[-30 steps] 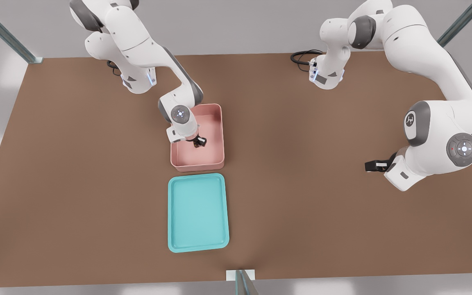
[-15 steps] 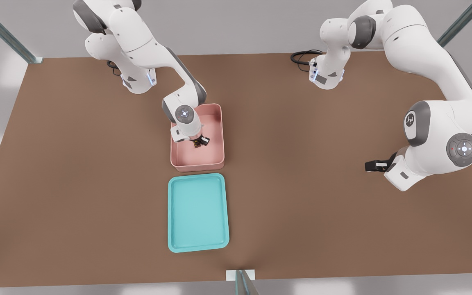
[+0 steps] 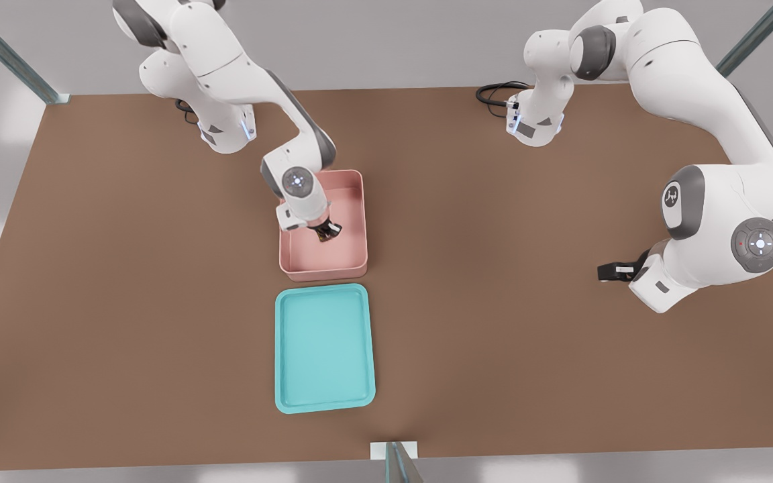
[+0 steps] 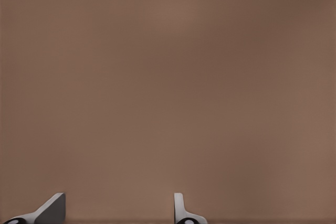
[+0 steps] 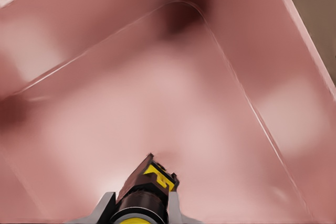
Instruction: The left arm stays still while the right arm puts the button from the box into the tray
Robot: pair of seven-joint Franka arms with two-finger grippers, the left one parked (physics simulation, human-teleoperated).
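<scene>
button gripped inside the box, lift-out step in hand

the gripper (image 3: 325, 231) sits within the pink box (image 3: 357, 221), its fingers (image 5: 106, 206) clamped on the button (image 5: 147, 190); next, i judge, it must rise clear of the tall wall, then carry toward the teal tray (image 3: 324, 402) just beside the box

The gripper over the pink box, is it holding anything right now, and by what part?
The gripper is shut on the button, one finger on each side of its dark body, inside the box.
</scene>
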